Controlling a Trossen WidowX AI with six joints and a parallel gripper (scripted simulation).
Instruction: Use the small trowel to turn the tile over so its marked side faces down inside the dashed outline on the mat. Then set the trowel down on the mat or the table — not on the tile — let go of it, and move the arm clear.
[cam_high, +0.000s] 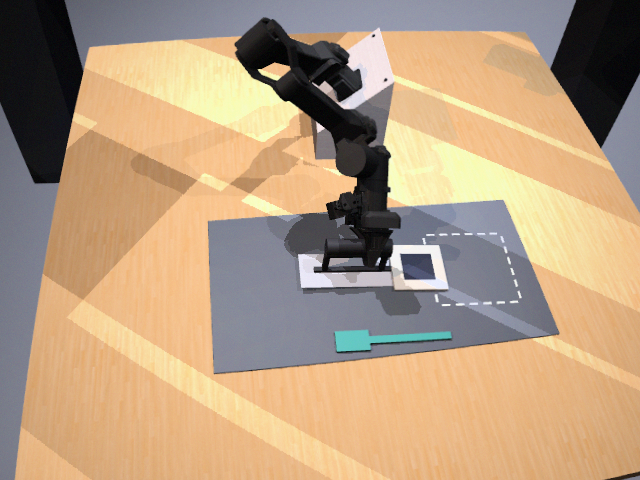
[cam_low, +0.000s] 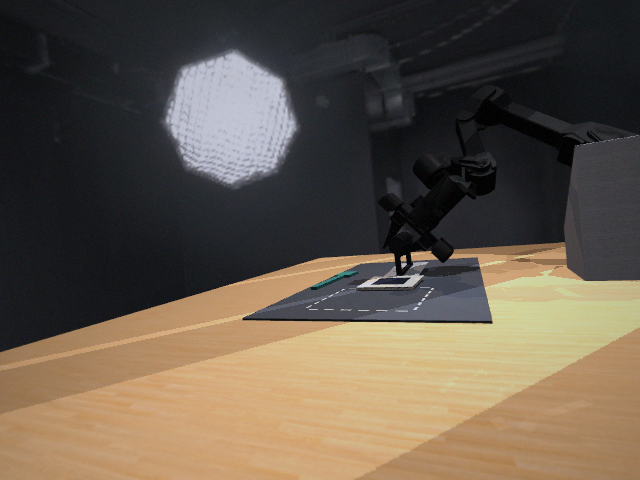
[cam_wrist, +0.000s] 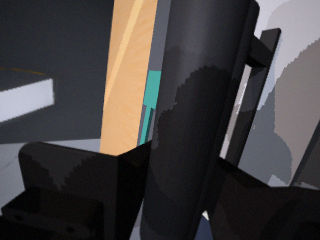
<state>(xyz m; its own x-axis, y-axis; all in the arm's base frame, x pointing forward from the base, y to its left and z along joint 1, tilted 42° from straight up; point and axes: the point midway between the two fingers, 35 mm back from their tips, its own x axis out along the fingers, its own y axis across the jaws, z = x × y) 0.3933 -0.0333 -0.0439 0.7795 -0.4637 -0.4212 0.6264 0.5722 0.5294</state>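
The tile (cam_high: 440, 267) (cam_low: 364, 285), pale with a dark square, lies marked side up on the mat (cam_high: 248, 320) (cam_low: 460, 304). Its right part covers the left side of the dashed outline (cam_high: 478, 304) (cam_low: 376, 310). My gripper (cam_high: 373, 251) (cam_low: 402, 242) (cam_wrist: 177, 147) is shut on the black handle of the small trowel. The trowel's flat white blade (cam_high: 336, 281) (cam_wrist: 300, 17) is low over the mat, left of the tile. Its right end meets the tile's left edge; whether it is under the tile cannot be told.
A teal flat-bladed tool (cam_high: 352, 341) (cam_low: 330, 280) (cam_wrist: 152, 90) lies near the mat's front edge. The arm's pale base block (cam_high: 379, 108) (cam_low: 602, 217) stands behind the mat on the wooden table (cam_high: 155, 413) (cam_low: 206, 392).
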